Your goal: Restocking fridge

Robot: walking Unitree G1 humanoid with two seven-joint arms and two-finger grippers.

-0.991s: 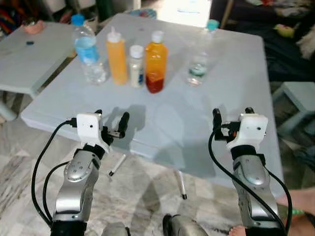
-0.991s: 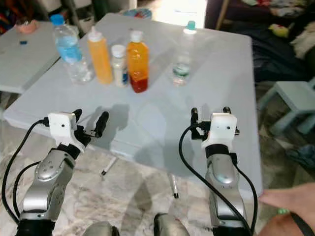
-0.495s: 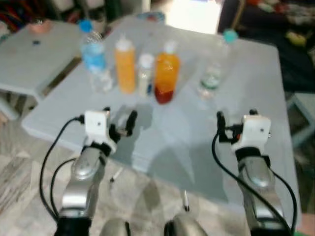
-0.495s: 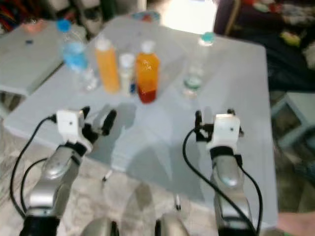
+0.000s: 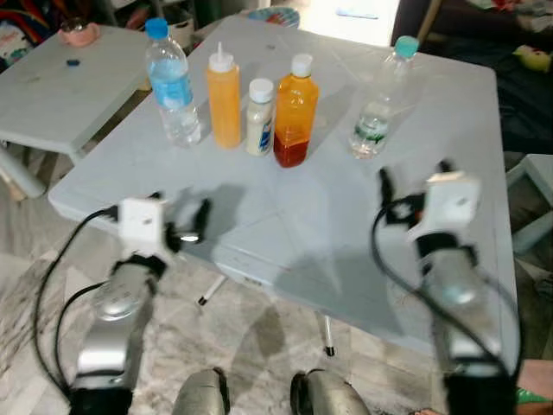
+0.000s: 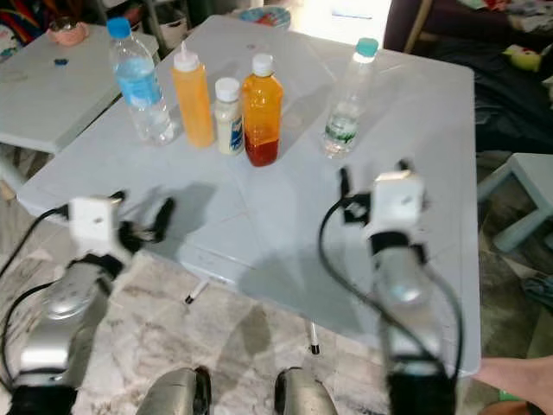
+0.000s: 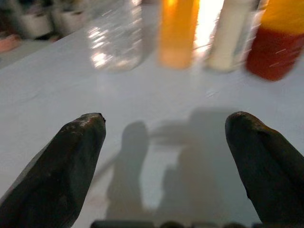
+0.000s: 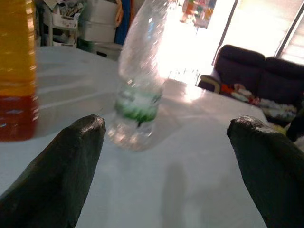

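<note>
Five bottles stand in a row at the far side of the pale table (image 5: 285, 216): a blue-labelled water bottle (image 5: 173, 86), an orange squeeze bottle (image 5: 224, 99), a small white bottle (image 5: 259, 118), an orange juice bottle (image 5: 294, 112) and a clear teal-capped bottle (image 5: 378, 99). My left gripper (image 5: 181, 216) hovers open at the table's near left edge, and its wrist view looks toward the orange squeeze bottle (image 7: 178, 33). Over the table's right side my right gripper (image 5: 413, 175) is open and empty, facing the clear bottle (image 8: 140, 80).
A second pale table (image 5: 52, 95) with a pink bowl (image 5: 78, 33) stands to the left. A low stool (image 5: 531, 173) sits to the right of the table and dark furniture lies behind it. A person's foot (image 5: 536, 393) shows at the lower right.
The head view has swayed. My right gripper has lifted and moved forward over the table. My left arm has shifted a little to the left. The bottles stand as before.
</note>
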